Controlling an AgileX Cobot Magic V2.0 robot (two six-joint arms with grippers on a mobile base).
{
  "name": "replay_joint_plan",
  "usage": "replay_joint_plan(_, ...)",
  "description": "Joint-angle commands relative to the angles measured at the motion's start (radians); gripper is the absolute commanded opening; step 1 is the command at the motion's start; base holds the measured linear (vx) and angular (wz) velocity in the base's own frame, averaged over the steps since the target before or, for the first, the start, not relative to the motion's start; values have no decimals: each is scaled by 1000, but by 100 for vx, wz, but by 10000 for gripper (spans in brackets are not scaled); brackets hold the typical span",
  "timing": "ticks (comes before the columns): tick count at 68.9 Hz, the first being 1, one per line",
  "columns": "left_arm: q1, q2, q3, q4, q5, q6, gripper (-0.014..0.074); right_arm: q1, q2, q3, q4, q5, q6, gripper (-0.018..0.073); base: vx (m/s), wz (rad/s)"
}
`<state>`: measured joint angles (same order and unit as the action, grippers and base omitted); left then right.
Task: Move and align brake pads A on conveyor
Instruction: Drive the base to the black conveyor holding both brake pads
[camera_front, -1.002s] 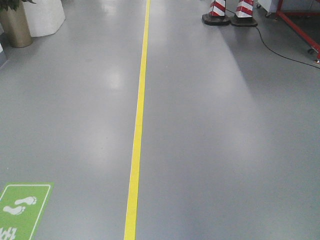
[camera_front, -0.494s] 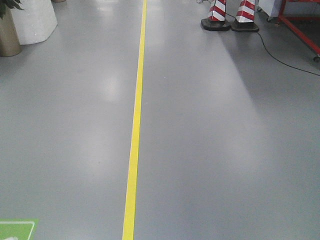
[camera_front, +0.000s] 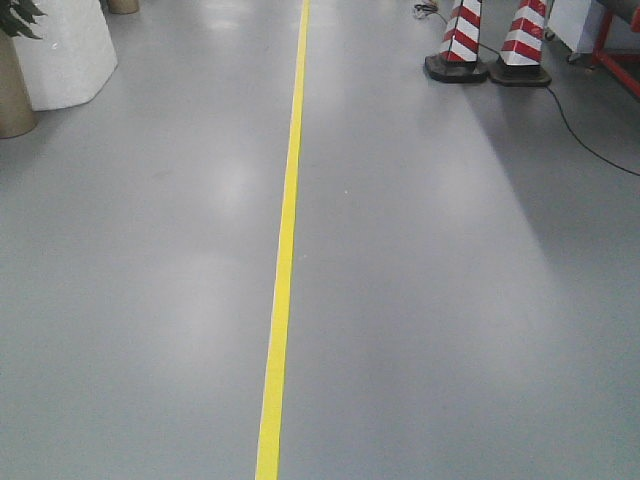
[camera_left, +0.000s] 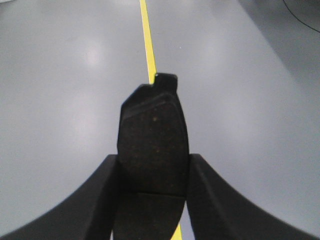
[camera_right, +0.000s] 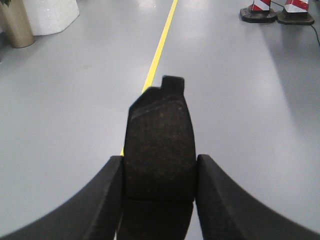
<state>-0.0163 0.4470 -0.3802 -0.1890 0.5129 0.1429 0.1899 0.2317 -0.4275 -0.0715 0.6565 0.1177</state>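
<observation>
Cones have drifted right as we roll; our left gripper and right gripper each pinch a brake pad, which bumps could shake loose.

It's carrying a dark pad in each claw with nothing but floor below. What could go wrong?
The left gripper and right gripper each pinch a brake pad by one end above bare floor; a jolt might shake one loose. The striped cones and cable lie ahead on the right; drifting there risks a snag.
</observation>
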Motion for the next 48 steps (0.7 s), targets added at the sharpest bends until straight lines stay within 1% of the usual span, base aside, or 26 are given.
replay_joint_plan(1, -4, 3, -29, -16, -88, -3, -6, 0, 10, -32, -10, -95, -12, -11, 65, 3)
replay_joint_plan(48, -4, 4, -29, -16, -87, -3, -6, 0, 10, -32, -10, -95, -13, -11, 65, -3)
